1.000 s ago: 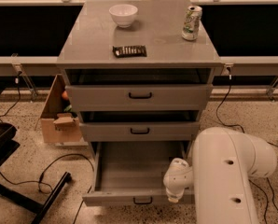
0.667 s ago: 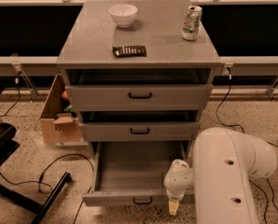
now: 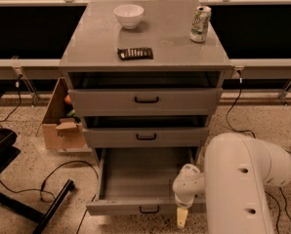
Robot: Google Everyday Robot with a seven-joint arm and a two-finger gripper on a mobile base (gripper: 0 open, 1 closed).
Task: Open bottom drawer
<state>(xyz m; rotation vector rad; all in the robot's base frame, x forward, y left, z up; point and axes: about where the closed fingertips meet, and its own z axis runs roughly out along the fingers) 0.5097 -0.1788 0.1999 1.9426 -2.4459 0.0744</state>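
The grey cabinet (image 3: 145, 43) has three drawers. The bottom drawer (image 3: 121, 207) stands pulled far out, its inside bare, with a small black bar handle (image 3: 149, 209) on its slim front panel. My gripper (image 3: 182, 218) hangs from the white wrist (image 3: 187, 183) at the right part of that front panel, to the right of the handle, pointing down at the floor. The big white arm (image 3: 243, 184) fills the lower right. The middle drawer (image 3: 145, 137) and the top drawer (image 3: 145, 100) are each pulled out a little.
On the cabinet top sit a white bowl (image 3: 129, 15), a drink can (image 3: 200, 23) and a flat dark object (image 3: 135, 53). A cardboard box (image 3: 62, 126) stands left of the cabinet. A black chair base (image 3: 18, 199) and cables (image 3: 62, 172) lie on the floor at left.
The gripper has opened wider and its tip shows below the drawer's front edge. The bottom drawer stays pulled out as before.
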